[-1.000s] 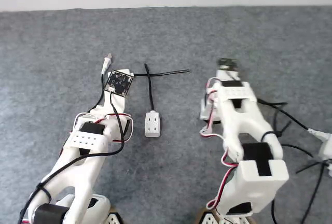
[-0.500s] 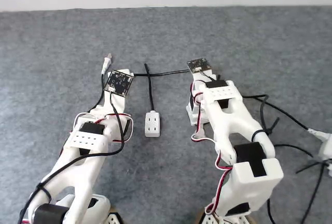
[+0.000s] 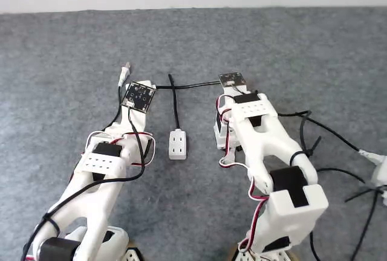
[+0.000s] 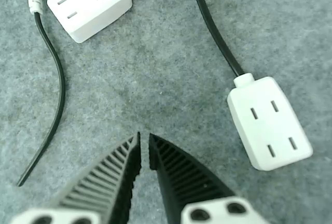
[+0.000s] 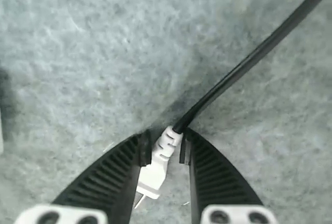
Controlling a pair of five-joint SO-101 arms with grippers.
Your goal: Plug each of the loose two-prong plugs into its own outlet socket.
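About to pinch a white two-prong plug (image 5: 158,164) by its collar, the right gripper (image 5: 165,137) has its fingers (image 5: 124,167) part open on either side of it. The plug's bare prongs sit between the fingers, and its black cord (image 5: 249,58) runs away over the grey desk (image 3: 302,43). In the high view this arm's wrist (image 3: 233,80) hangs at the left end of that cord, right of centre and towards the far side.

The left gripper (image 4: 144,145) hovers low over the desk with its fingers (image 4: 116,175) almost pressed together, only a thin slit between them, gripping nothing. One outlet socket (image 3: 177,143) lies between the two arms, unplugged. A second socket (image 4: 91,1) lies apart from it, and the second plug (image 3: 125,70) lies loose just beside that one, at the far left.
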